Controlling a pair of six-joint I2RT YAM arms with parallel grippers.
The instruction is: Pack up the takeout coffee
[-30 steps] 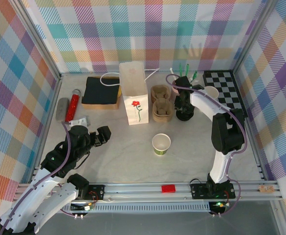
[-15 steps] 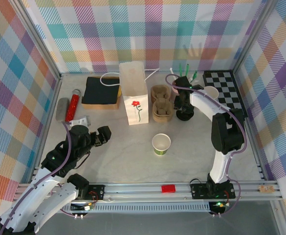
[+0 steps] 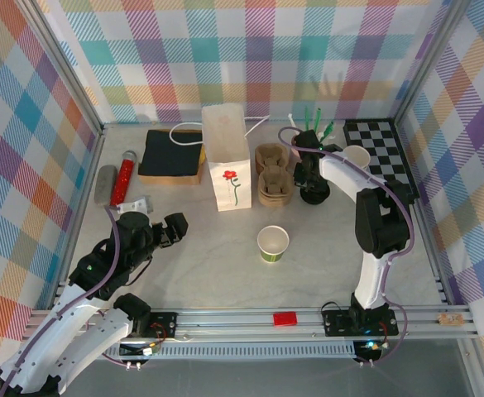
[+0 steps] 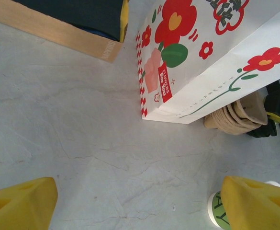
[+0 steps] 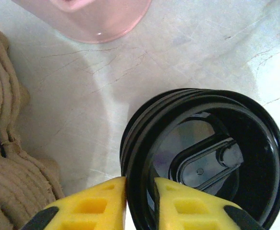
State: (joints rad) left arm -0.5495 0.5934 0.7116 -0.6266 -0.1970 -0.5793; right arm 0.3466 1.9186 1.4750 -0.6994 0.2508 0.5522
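My right gripper [image 5: 140, 186] has its yellow fingers [image 5: 89, 206] drawn nearly together on the near rim of a black lid [image 5: 211, 158]: one finger is outside the rim, the other inside it, and the rim is clamped between them. The lid faces up and has further black ribs below its rim. I cannot tell what is under it. This lid sits to the right of the white paper bag [image 3: 227, 161], beyond a stack of brown pulp carriers [image 3: 273, 180] that stands just beside the bag. A pink cup [image 5: 87, 17] stands just behind the lid. The green cup [image 3: 273, 243] stands upright and lidless, its white inside showing, in front of the bag and slightly to its right, well apart from the lid. My left gripper [image 4: 137, 194] has its fingers spread wide with nothing between them. It hovers over bare table [image 4: 82, 143] in front of the bag and to its left. A dark block on a wooden base [image 3: 172, 155] lies just to the left of the bag, and a checkered mat [image 3: 380, 153] lies far to its right.
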